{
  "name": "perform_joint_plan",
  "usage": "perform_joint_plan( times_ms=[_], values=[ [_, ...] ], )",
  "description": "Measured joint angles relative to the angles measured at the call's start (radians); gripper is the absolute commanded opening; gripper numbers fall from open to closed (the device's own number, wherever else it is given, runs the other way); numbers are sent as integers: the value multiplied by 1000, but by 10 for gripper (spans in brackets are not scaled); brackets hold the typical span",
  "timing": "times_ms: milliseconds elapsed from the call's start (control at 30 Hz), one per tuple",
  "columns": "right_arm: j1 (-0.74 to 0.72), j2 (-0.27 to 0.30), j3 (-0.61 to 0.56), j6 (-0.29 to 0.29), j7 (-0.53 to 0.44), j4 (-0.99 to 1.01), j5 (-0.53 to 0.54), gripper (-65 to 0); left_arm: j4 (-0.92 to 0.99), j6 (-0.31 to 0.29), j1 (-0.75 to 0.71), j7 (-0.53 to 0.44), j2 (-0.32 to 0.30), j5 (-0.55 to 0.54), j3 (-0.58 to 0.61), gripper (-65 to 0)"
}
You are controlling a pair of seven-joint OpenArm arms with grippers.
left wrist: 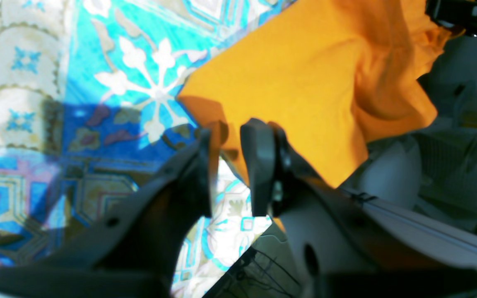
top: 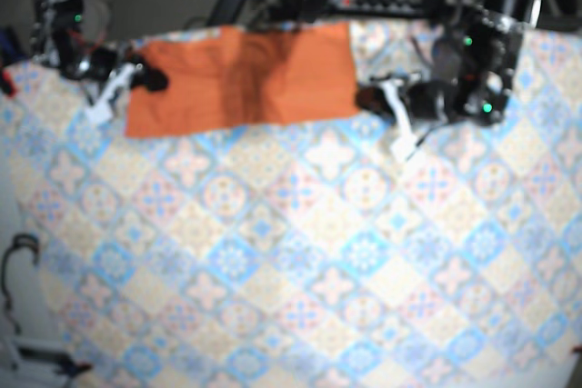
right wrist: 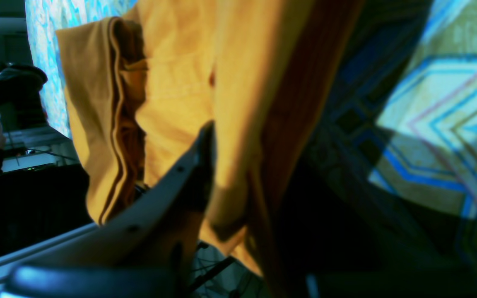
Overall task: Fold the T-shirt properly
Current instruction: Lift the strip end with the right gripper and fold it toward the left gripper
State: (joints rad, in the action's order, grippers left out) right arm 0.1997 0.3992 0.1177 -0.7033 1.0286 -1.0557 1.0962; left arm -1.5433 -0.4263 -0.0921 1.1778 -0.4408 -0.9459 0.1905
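T-shirt (top: 241, 79): orange, folded into a wide band, laid on the counter (top: 300, 252) at 12 o'clock | left tool (left wrist: 228, 136): jaws seen parted at its 3 o'clock edge | right tool (top: 150, 79): 9 o'clock edge, grip cannot be told

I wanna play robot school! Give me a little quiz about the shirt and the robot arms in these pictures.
1. Pick one: what colour is the T-shirt? A green, B orange, C purple.
2. True or false: the tablecloth is plain white with no pattern.
3. In the base view, are the left gripper and the right gripper at the T-shirt's short ends or along its long sides?

Key: 1 B. 2 False, it has blue and orange tile shapes. 3 The short ends, one gripper at each.
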Motion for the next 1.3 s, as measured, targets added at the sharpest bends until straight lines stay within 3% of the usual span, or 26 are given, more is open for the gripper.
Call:
perform_joint_plan(
  times_ms=[100, 267, 867, 1167, 1300],
  values=[
    [0, 0, 2, 0, -5, -8, -2, -649, 0, 0, 0, 0, 0, 0, 0, -514],
    [26, 0, 2, 21, -5, -132, -46, -650, 0, 0, 0, 0, 0, 4, 0, -514],
    [123, -4, -15, 16, 4, -568, -45, -650, 0, 0, 0, 0, 0, 3, 4, -514],
    [150, -39, -77, 19, 10, -677, -50, -650, 0, 0, 0, 0, -3, 4, 5, -514],
    [149, -93, -90, 22, 5, -680, -49, -650, 0, 0, 0, 15, 0, 3, 5, -514]
  ],
)
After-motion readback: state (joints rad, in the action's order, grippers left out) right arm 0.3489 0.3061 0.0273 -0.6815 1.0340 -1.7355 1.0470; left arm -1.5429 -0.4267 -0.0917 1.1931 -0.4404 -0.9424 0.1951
